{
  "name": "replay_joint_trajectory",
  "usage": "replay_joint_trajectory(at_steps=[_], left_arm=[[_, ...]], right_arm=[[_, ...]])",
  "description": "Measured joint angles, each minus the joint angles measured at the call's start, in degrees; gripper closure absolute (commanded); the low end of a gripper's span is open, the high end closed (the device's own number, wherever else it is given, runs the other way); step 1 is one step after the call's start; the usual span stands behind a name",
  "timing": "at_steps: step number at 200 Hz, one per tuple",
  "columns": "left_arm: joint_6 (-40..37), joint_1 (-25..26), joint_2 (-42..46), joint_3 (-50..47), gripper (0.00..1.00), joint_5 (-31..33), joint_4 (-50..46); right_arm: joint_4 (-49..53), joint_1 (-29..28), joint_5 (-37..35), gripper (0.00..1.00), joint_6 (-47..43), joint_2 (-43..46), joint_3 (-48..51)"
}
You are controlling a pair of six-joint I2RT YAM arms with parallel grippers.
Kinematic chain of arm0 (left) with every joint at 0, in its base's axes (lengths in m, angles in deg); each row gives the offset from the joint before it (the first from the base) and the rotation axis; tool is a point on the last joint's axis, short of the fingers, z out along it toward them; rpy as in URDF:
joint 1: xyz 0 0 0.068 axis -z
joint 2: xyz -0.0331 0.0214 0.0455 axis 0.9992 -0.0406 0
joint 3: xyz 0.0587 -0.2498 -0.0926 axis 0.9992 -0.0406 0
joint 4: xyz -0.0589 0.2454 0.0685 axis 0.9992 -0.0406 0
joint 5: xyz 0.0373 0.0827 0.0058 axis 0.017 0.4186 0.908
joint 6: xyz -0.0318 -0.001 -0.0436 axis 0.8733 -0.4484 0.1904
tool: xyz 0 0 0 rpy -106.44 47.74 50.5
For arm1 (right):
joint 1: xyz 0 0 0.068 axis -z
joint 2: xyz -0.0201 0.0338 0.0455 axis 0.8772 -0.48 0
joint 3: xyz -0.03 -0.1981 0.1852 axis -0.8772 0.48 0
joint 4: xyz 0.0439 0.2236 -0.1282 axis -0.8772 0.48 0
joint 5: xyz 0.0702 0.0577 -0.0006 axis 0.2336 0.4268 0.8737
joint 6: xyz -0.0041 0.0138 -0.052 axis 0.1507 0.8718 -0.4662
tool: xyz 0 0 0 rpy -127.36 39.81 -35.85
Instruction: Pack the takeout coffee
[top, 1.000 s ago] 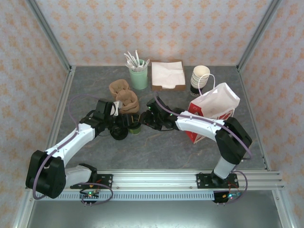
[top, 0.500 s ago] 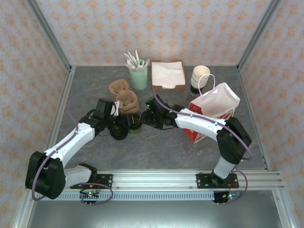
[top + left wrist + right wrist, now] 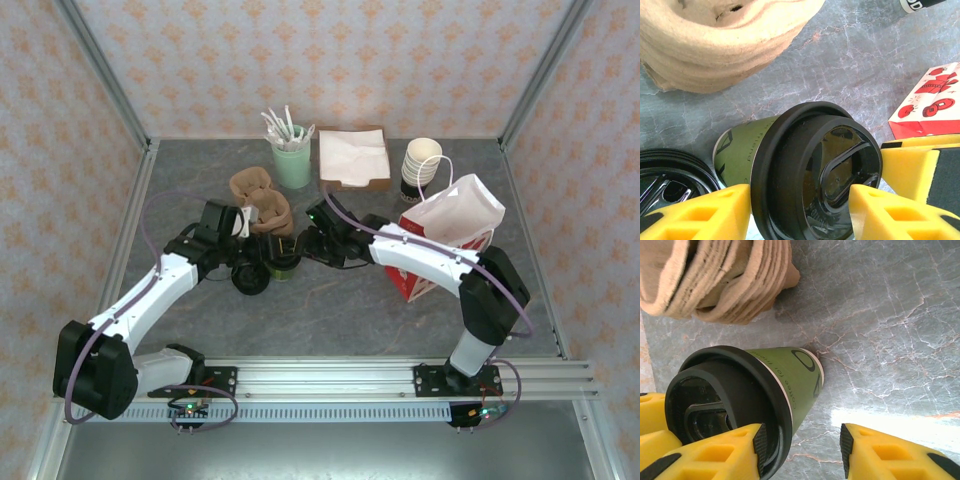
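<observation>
Our left gripper (image 3: pixel 797 195) straddles the black lid (image 3: pixel 815 165) of the takeout coffee cup (image 3: pixel 737 152), with one yellow finger at each side of the rim. Both look to meet it, yet we cannot tell whether they press it or merely flank it. We judge they sit there to seat the lid or to steady it. Our right gripper (image 3: pixel 802 430) comes in from the opposite side with its jaws spread. One padded finger lies against the lid's rim, while bare table shows between the other and the cup's wall, so it brackets rather than pinches.

The cup stands capped on the grey marbled table (image 3: pixel 865 65), between the two grippers. Its wall is matt olive paper, printed, and it tapers toward the base. The lid is glossy moulded plastic with a raised rim and a sip recess. Just beside the cup lies a stack of spare black lids (image 3: pixel 670 175). Behind it are tan moulded-pulp drink carriers (image 3: pixel 715 40), rough and fibrous, nested together. The red-and-white paper bag (image 3: pixel 455 225) sits to the right, apart from the cup, and we take it to be where the cup will go.
</observation>
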Motion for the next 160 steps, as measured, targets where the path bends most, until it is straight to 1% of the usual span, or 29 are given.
replay_joint_trajectory(at_steps=[44, 76, 160], left_arm=[[0.0, 0.0, -1.1, 0.5, 0.45, 0.4, -1.1], [0.0, 0.0, -2.5, 0.5, 0.45, 0.4, -0.9], [0.0, 0.0, -0.9, 0.9, 0.43, 0.4, -2.0]], right_arm=[[0.7, 0.7, 0.0, 0.54, -0.8, 0.0, -2.7], [1.1, 0.7, 0.0, 0.54, -0.9, 0.0, -2.9], [1.3, 1.1, -0.3, 0.54, -0.9, 0.0, -2.9]])
